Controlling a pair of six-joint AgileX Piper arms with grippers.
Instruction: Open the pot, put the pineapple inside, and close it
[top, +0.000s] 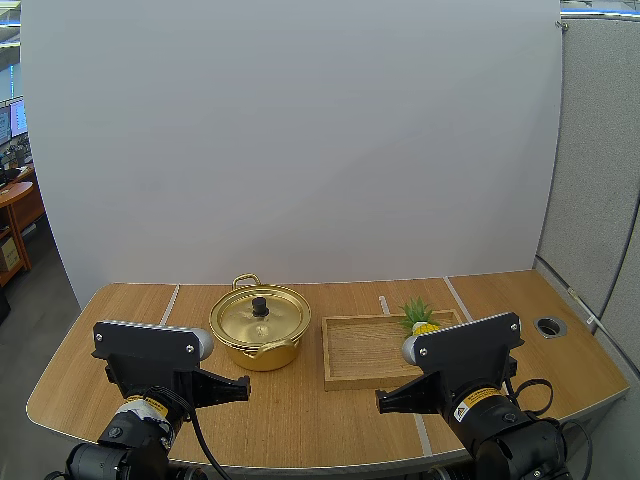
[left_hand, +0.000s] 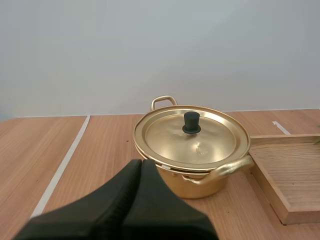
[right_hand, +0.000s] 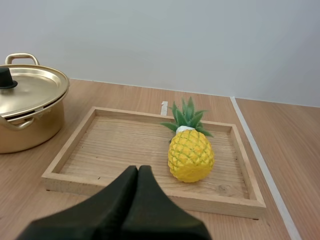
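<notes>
A gold pot (top: 259, 342) stands at the table's middle with its lid (left_hand: 192, 136) on and a black knob (left_hand: 191, 122) on top. To its right lies a wooden tray (top: 365, 350) holding a yellow pineapple (right_hand: 190, 152) with green leaves, upright near the tray's right side. My left gripper (top: 241, 383) hangs shut on nothing, just in front of the pot (left_hand: 200, 175). My right gripper (top: 383, 402) is also shut and holds nothing, hovering at the near edge of the tray (right_hand: 110, 150), short of the pineapple (top: 421, 320).
White tape lines (left_hand: 60, 170) run across the wooden table (top: 300, 420). A round cable hole (top: 550, 326) sits at the far right of the tabletop. A white backdrop stands behind the table.
</notes>
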